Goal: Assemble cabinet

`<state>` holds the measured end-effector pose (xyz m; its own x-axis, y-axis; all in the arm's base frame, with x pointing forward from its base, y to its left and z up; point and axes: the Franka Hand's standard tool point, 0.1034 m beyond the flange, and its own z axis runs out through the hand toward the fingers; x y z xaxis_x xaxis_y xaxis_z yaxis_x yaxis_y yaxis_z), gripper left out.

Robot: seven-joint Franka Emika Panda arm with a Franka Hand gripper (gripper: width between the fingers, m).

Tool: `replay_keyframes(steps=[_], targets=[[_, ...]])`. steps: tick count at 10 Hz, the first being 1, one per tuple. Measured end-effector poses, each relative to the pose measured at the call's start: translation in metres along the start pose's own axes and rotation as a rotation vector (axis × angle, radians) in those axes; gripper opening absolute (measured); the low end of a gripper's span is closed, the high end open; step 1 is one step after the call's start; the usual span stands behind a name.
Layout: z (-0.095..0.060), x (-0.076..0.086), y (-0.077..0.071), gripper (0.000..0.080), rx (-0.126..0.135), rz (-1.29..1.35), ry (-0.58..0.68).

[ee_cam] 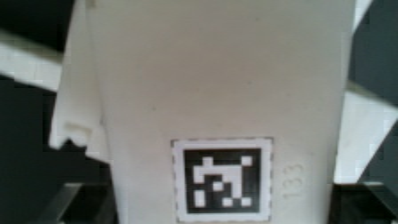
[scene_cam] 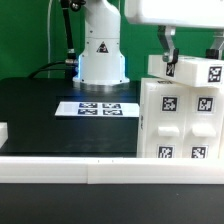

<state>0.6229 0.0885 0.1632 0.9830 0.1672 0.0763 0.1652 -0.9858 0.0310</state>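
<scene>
The two-finger gripper [scene_cam: 190, 62] pinched the top of the large white plastic hollow cabinet [scene_cam: 180, 115], standing near the flat white marker board [scene_cam: 96, 107] on the black table [scene_cam: 40, 110].

My table [scene_cam: 35, 115] is black and matte, stretching away from me to a green backdrop [scene_cam: 25, 35] that closes off the far side of the scene. A low white rail [scene_cam: 60, 166] runs along the near edge, from the exterior view's left to its right, and a short white block [scene_cam: 3, 131] sits at the table's left edge. The marker board [scene_cam: 99, 108] lies flat near the middle, toward the far side. Dark cables [scene_cam: 62, 40] hang in front of the green. The light is even and soft, with a faint blue glow [scene_cam: 78, 68] low at the far side
</scene>
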Motion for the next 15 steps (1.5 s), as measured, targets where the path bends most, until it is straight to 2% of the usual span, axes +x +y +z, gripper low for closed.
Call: replay_keyframes(steps=[2, 6, 7, 9, 12, 13, 15], targets=[[0.001, 0.001, 0.003, 0.0560, -0.002, 0.266, 0.025], [0.000, 0.001, 0.005, 0.0560, 0.006, 0.600, 0.024], [0.000, 0.001, 0.007, 0.0560, 0.017, 0.759, 0.034], [-0.001, -0.011, 0.009, 0.0560, 0.061, 1.182, 0.059], [-0.001, -0.011, 0.007, 0.0560, 0.077, 1.644, 0.048], [-0.001, -0.011, 0.006, 0.0560, 0.083, 1.686, 0.043], [-0.002, -0.010, 0.005, 0.0560, 0.112, 1.888, 0.014]])
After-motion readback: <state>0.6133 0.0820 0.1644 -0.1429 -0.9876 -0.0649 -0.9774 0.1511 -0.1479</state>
